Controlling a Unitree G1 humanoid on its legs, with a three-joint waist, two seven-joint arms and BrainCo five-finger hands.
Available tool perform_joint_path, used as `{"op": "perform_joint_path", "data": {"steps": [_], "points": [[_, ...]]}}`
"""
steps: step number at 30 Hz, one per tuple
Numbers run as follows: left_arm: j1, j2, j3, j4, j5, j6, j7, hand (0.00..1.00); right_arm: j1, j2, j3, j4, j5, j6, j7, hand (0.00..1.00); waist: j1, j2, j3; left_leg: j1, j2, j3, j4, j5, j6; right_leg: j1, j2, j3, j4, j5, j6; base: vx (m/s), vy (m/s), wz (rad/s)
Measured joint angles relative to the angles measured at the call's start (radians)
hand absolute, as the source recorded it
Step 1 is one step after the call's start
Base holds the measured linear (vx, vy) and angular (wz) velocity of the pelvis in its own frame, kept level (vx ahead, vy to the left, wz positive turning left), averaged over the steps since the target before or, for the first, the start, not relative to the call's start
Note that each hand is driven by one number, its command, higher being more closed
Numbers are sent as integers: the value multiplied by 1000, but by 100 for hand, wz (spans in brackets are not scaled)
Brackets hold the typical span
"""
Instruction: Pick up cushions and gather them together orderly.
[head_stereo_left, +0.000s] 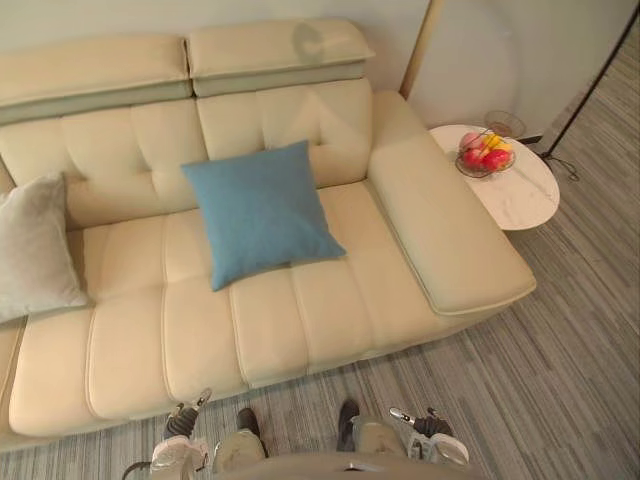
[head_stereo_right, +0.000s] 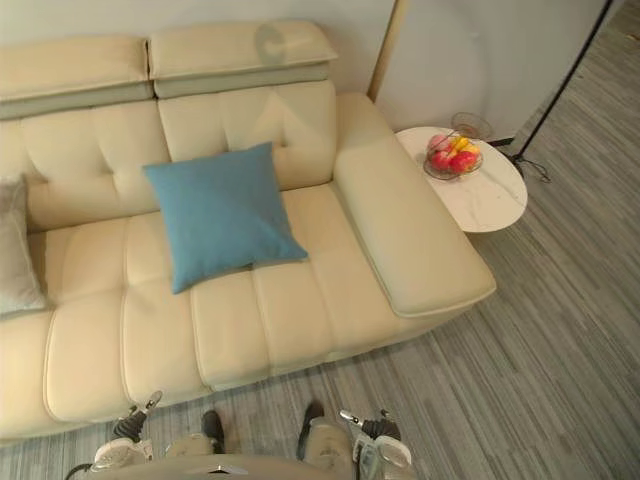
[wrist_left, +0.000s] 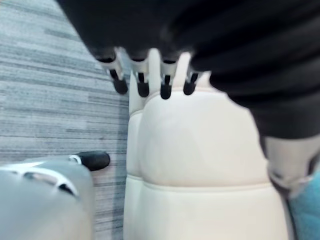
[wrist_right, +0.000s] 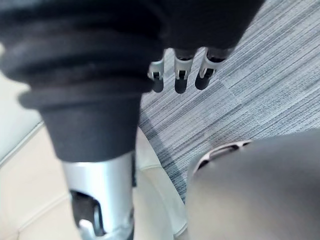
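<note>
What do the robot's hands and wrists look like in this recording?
The left hand and the right hand match: slim silver fingers with rounded dark tips. A black ribbed cover wraps the back of each hand and its wrist.

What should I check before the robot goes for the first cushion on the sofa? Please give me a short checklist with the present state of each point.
1. Blue cushion free to grasp: ok, it leans on the back of the sofa, with nothing on it.
2. Grey cushion located: ok, at the sofa's left end, apart from the blue one.
3. Left hand empty: ok, fingers relaxed, holding nothing.
4. Right hand empty: ok, the same.
5. Hands near a cushion: not ok, both hang low in front of the sofa.
6. Other cushions beyond the views: cannot tell.
</note>
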Motion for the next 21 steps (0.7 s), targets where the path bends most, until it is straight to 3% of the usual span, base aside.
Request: {"op": "perform_joint_path", "data": {"steps": [1, 2, 3, 4, 5, 6, 7, 8, 9, 11, 12, 14, 15, 17, 18, 20, 21], "points": [[1, 5, 5, -5, -1, 1, 1, 0, -2, 7, 8, -1, 0, -1, 0, 0, 3, -16, -8, -12, -2, -3, 22, 0, 0, 22, -20, 1, 9, 0, 11, -61, -126, 28], [-9, 19, 23, -17, -2, 2, 1, 0, -17, 19, 10, 1, 0, -2, 0, 0, 7, -39, -5, -53, -4, -2, 82, -15, -6, 31, 1, 12, -32, 2, 39, -158, -23, 15], [-17, -7, 25, -15, -14, 5, 1, 0, -38, 9, 5, -2, -1, -4, -3, 0, 24, -6, -29, -114, -25, -32, 82, -22, -7, 76, 42, 41, -158, -9, 66, -168, 78, 1], [-17, -27, 23, -17, -19, 5, 1, 0, -38, -10, 2, -8, -2, -5, -5, 0, 31, 23, -30, -111, -24, -22, 40, 0, 45, 91, 69, 59, -179, -29, 67, -152, 156, 12], [-31, -26, 15, -24, -21, 1, 4, 0, -60, 5, 6, -8, -1, -1, -9, 0, 29, -16, -2, -104, -49, 4, 33, 37, 54, 95, 34, 86, -72, -81, 79, -107, 45, 15], [-42, -22, 5, -26, -22, 0, 8, 0, -87, 15, 12, -1, 0, 1, -9, 0, 35, -39, 12, -126, -51, 9, 59, 40, 59, 148, 37, 96, -128, -128, 65, -118, -50, 18], [-42, -21, 0, -26, -26, 1, 10, 0, -98, 15, 23, -5, 1, 1, -10, 0, 40, -41, 14, -140, -45, 12, 75, 40, 59, 163, 42, 92, -170, -145, 64, -161, -194, -5], [-42, -21, -18, -25, -44, 1, 14, 0, -118, 10, 46, -20, 7, -4, -20, 0, 45, -32, 20, -168, -26, 14, 109, 40, 52, 200, 68, 66, -268, -160, 61, -235, -222, -37], [-44, -41, -35, -26, -62, 0, 14, 0, -136, 5, 46, -33, 14, -9, -26, 0, 59, -5, 38, -171, -2, 14, 113, 48, 28, 255, 111, 60, -384, -157, 56, -263, -211, -26], [-50, -60, -64, -26, -61, 2, 13, 0, -133, -9, 45, -50, 16, -8, -34, 0, 56, 51, 64, -162, 41, -7, 97, 90, 6, 296, 159, 29, -438, -113, 29, -354, -157, 13], [-47, -63, -87, -25, -61, 0, 16, 0, -118, -8, 44, -43, 16, -2, -42, 0, 48, 58, 66, -142, 39, -30, 21, 174, -20, 294, 177, 13, -440, -101, 9, -342, -127, 39], [-46, -62, -106, -25, -60, 0, 15, 0, -106, -7, 42, -43, 17, -1, -43, 0, 36, 46, 68, -130, 27, -55, -48, 229, -73, 280, 172, -12, -446, -91, -9, -226, -65, 32], [-56, -66, -107, -29, -60, 0, 14, 0, -102, -3, 37, -39, 17, 0, -45, 0, 32, 47, 70, -130, 26, -64, -15, 198, -72, 266, 169, -21, -444, -79, -27, -212, -37, 17], [-57, -66, -105, -31, -59, 0, 15, 0, -100, -9, 23, -32, 25, 9, -49, 0, 27, 31, 77, -119, 7, -77, 112, 59, -26, 225, 144, -17, -424, -60, -31, -236, 27, 0], [-57, -66, -105, -31, -59, 1, 15, 0, -95, -10, 20, -32, 26, 13, -48, 0, 27, 30, 77, -106, 3, -81, 172, -8, -20, 207, 134, -9, -419, -47, -29, -251, 105, -10], [-52, -69, -103, -22, -58, 6, 14, 0, -63, -2, -5, -29, 25, 18, -47, 0, 26, 29, 76, -59, 4, -86, 285, -128, -25, 191, 108, -5, -418, -18, -15, -175, 139, -5], [-50, -71, -102, -22, -57, 7, 13, 0, -59, -1, -9, -28, 25, 19, -47, 0, 25, 30, 75, -40, 4, -86, 304, -153, -29, 190, 102, -3, -420, -10, -8, -123, 155, 3]]}}
